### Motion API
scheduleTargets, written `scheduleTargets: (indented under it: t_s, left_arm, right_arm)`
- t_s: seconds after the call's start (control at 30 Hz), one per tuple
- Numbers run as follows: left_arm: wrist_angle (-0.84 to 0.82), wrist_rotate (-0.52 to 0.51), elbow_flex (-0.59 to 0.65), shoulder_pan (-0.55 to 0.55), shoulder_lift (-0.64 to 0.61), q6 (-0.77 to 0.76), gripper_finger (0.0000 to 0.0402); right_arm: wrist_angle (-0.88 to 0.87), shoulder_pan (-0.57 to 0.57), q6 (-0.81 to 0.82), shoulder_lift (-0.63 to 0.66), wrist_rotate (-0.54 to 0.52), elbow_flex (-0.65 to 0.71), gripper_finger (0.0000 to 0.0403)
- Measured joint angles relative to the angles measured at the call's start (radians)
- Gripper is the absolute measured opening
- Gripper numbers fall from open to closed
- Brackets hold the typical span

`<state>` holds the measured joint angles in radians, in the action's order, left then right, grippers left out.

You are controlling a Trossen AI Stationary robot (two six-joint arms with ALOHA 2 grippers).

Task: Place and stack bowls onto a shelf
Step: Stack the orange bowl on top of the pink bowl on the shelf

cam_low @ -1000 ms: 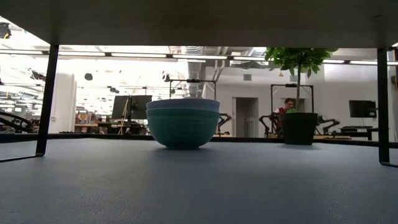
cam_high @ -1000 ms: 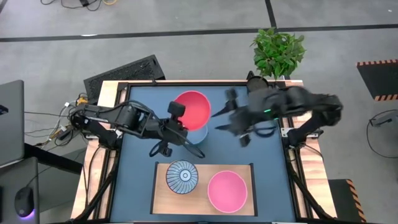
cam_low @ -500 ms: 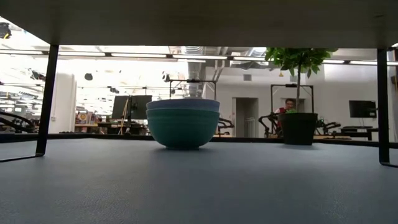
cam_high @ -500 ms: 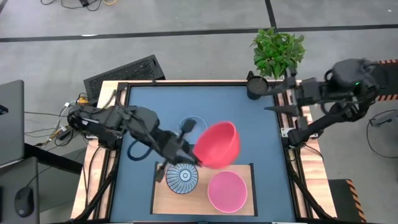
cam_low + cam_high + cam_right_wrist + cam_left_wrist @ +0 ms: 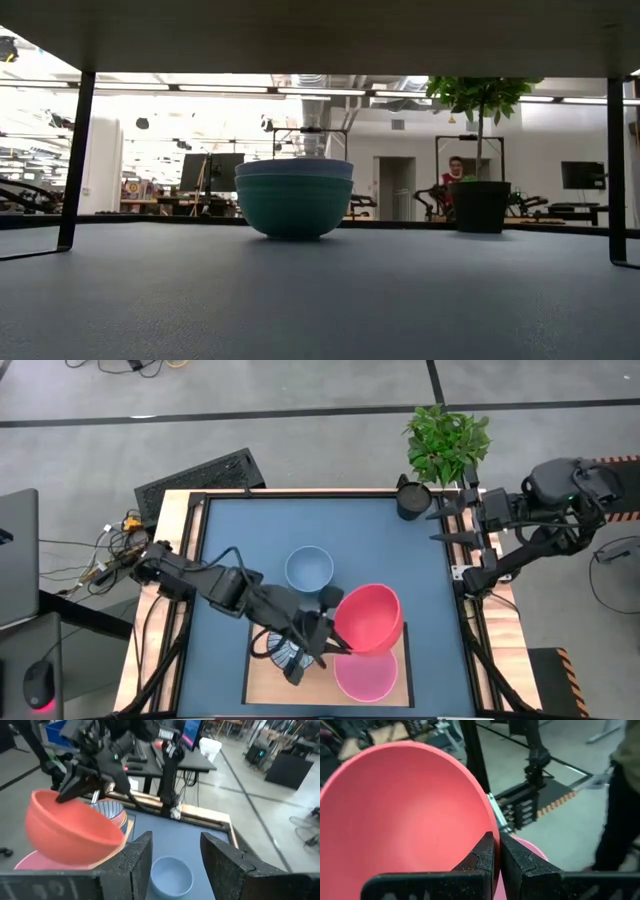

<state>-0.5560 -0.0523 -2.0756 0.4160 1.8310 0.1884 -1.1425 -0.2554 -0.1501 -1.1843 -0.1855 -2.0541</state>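
My left gripper [image 5: 335,632] is shut on the red bowl [image 5: 368,618], which hangs over the pink bowl [image 5: 362,675] on the pale wooden shelf [image 5: 262,682]. The left arm partly hides the blue-and-white striped bowl [image 5: 287,656], which also stands on the shelf. A light-blue bowl [image 5: 308,568] sits mid-table; the low view shows it nested in a green bowl [image 5: 294,208]. My right gripper [image 5: 175,852] is open at the table's far right corner, touching nothing. My left gripper pinches the red bowl's rim [image 5: 487,817], one finger [image 5: 482,852] inside the bowl and the other [image 5: 517,857] outside. The fingers come from the table's left, slanting down. The bowl is lifted clear and slightly tilted above the pink bowl [image 5: 532,851].
A plant in a dark pot [image 5: 410,498] stands at the far right corner beside my right arm, with its leaves showing beyond the table edge. The low view looks under the shelf, between its dark legs [image 5: 75,160]. A person shows in the room behind.
My left gripper has carried the red bowl from the table's far middle toward the near edge and to the right, until it hangs over the pink bowl on the shelf; this uncovered the light-blue bowl. My right arm drew back from the centre to the far right corner.
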Motion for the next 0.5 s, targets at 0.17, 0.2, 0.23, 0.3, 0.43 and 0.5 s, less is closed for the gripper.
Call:
scheduleTargets:
  t_s: [0.17, 0.2, 0.23, 0.3, 0.43, 0.5]
  left_arm:
    - [-0.032, -0.042, -0.009, 0.024, 0.032, 0.001, 0.0]
    - [-0.039, -0.038, -0.008, 0.028, 0.04, 0.001, 0.0]
    - [-0.06, -0.028, -0.007, 0.034, 0.052, 0.001, 0.0]
    - [-0.071, -0.012, -0.019, 0.035, 0.085, 0.023, 0.0]
    - [-0.127, -0.014, -0.082, 0.047, 0.143, 0.061, 0.0]
    - [-0.184, -0.014, -0.132, 0.053, 0.173, 0.061, 0.0]
  right_arm:
    - [-0.044, 0.001, 0.032, 0.0, 0.0, 0.0, 0.0191]
    - [-0.047, 0.001, 0.037, 0.0, 0.0, 0.0, 0.0191]
    - [-0.05, 0.001, 0.038, 0.0, 0.0, 0.0, 0.0191]
    - [-0.057, 0.001, 0.039, 0.0, 0.0, 0.0, 0.0191]
    - [-0.06, 0.001, 0.038, 0.0, 0.0, 0.0, 0.0191]
    - [-0.067, 0.002, 0.038, 0.0, 0.0, 0.0, 0.0191]
